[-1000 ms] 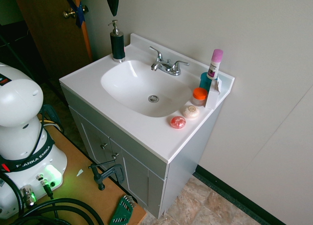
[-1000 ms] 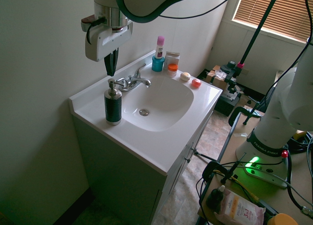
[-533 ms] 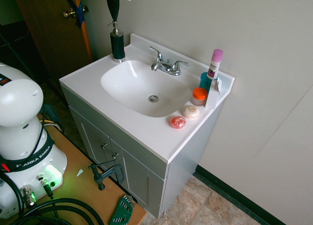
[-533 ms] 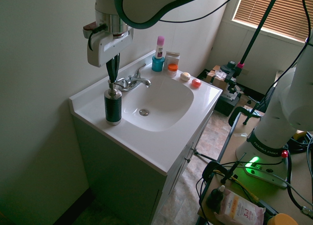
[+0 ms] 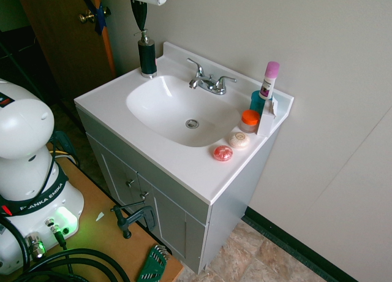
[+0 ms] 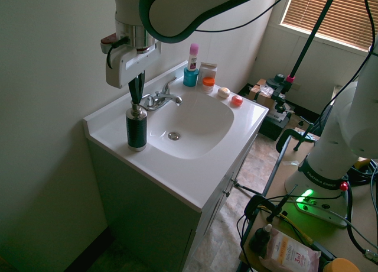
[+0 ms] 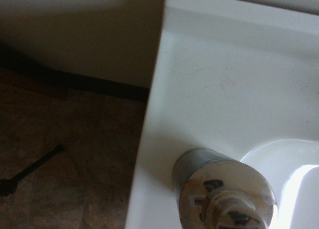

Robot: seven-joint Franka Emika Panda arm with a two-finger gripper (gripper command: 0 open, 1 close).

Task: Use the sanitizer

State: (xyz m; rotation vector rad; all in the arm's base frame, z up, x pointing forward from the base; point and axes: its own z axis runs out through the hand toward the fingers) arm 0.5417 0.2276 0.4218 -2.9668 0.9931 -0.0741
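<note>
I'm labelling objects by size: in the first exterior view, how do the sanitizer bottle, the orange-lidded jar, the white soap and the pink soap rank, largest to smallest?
1. sanitizer bottle, clearly the largest.
2. orange-lidded jar.
3. white soap and pink soap: they look about alike, so I would not rank them against each other.

white vanity (image 5: 177, 162), beige wall (image 5: 318, 43), tiled floor (image 5: 257, 257)

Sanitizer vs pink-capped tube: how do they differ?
The sanitizer is dark with a silver pump head; the tube is white with a pink cap. The sanitizer stands at the vanity's corner nearest the door, the tube at the far corner by the wall. The shut gripper sits right above the sanitizer's pump; nothing is near the tube. Both stand upright.
</note>
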